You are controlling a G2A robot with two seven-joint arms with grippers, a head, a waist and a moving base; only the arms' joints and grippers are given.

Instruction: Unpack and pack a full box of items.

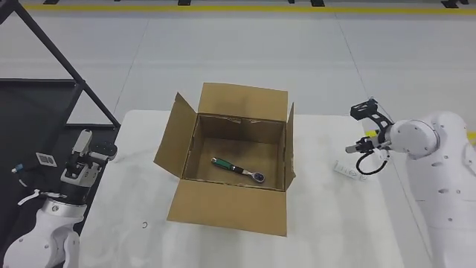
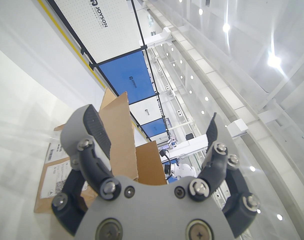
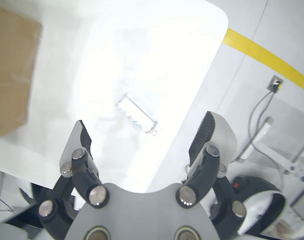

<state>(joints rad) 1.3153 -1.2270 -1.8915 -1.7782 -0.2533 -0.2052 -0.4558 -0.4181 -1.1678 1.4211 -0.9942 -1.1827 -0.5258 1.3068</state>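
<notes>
White tabletop [image 1: 335, 216] w/ an open brown cardboard box [image 1: 227, 207] at its middle, flaps spread. A green-handled metal ratchet wrench [image 1: 238, 170] lies slantwise on the box floor. A small white flat packet [image 1: 351, 170] sits on the table right of the box, apart from it.

The right gripper [image 3: 145, 119] hangs above that packet, fingers apart, holding nothing. The left gripper [image 2: 151, 112] is at the table's near-left edge, tilted upward, fingers also apart and empty.

Unpacking looks nearly done, and the packet is prob. the next pick. For the wrench, an arm should come straight down between the flaps and set its fingers across the handle, not along it. It should close near the handle's mid-length so the heavy head doesn't swing, and lift clear of the walls before moving sideways.

The box's near wall hides a strip of its floor, so more items there can't be ruled out. Glare washes out the packet in the right wrist view, so what it is can't be told. A tiny ring-like mark [image 1: 144, 225] near-left on the table is too small to identify.
</notes>
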